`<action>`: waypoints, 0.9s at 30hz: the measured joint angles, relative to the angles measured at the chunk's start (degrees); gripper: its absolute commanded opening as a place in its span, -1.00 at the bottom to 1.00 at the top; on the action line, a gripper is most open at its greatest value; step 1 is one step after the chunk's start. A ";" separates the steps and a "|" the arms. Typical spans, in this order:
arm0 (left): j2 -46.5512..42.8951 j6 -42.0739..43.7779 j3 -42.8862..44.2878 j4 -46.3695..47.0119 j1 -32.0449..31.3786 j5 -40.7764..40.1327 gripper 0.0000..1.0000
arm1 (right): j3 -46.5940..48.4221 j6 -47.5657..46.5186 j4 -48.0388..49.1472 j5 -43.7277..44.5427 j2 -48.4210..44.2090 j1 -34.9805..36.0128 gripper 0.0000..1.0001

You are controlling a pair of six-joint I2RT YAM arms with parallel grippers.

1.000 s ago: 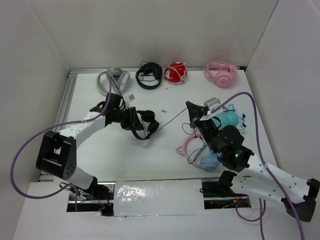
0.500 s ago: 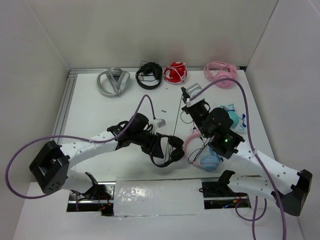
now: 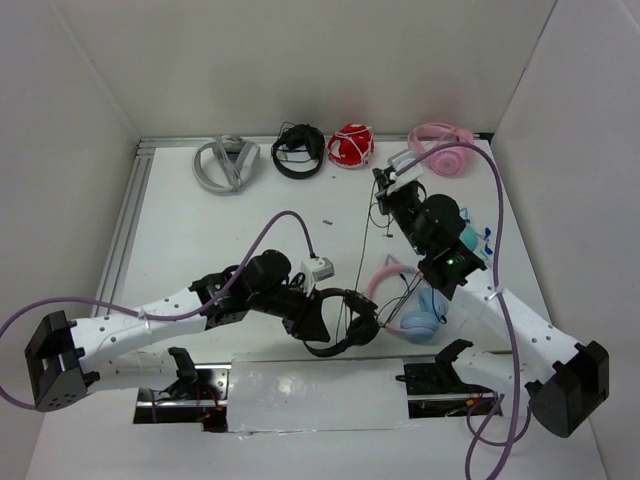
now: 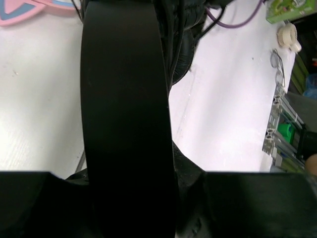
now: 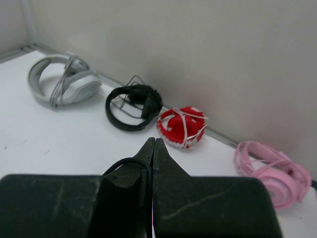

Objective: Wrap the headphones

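Observation:
My left gripper (image 3: pixel 313 318) is shut on the band of the black headphones (image 3: pixel 347 328), holding them low near the table's front middle. Their black headband (image 4: pixel 126 109) fills the left wrist view, running between the fingers. A thin black cord (image 3: pixel 359 250) rises from the ear cups toward the back, where my right gripper (image 3: pixel 383 185) is shut on it. In the right wrist view, the cord (image 5: pixel 130 162) loops over the left finger just behind the closed tips of the right gripper (image 5: pixel 153 143).
Along the back wall lie a grey pair (image 3: pixel 226 163), a wrapped black pair (image 3: pixel 298 151), a red bundle (image 3: pixel 351 146) and a pink pair (image 3: pixel 441 150). The pink cat-ear pair with blue cups (image 3: pixel 412 314) lies just right of the held headphones, under my right arm.
My left arm carried the headphones from the left middle toward the front centre. My right gripper moved toward the back wall with the cord, drawing it out long.

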 measured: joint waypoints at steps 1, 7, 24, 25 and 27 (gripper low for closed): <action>-0.55 0.17 -0.20 -0.11 -0.20 0.33 -1.00 | -0.52 0.39 0.07 -1.11 0.57 -0.48 -1.00; -1.20 2.93 -0.35 -0.20 -1.01 5.62 -1.00 | -4.31 2.67 1.29 -10.19 5.51 -2.58 -1.00; -3.15 7.45 15.26 -0.94 5.90 14.67 -1.00 | -12.94 14.45 13.29 -31.91 20.74 -2.97 -0.99; -3.15 7.43 17.16 -0.96 6.88 14.80 -1.00 | -12.92 14.95 13.75 -32.76 21.31 -2.71 -0.98; -3.15 7.39 21.07 -1.09 8.44 14.93 -1.00 | -12.76 15.78 14.93 -34.12 22.21 -2.08 -0.96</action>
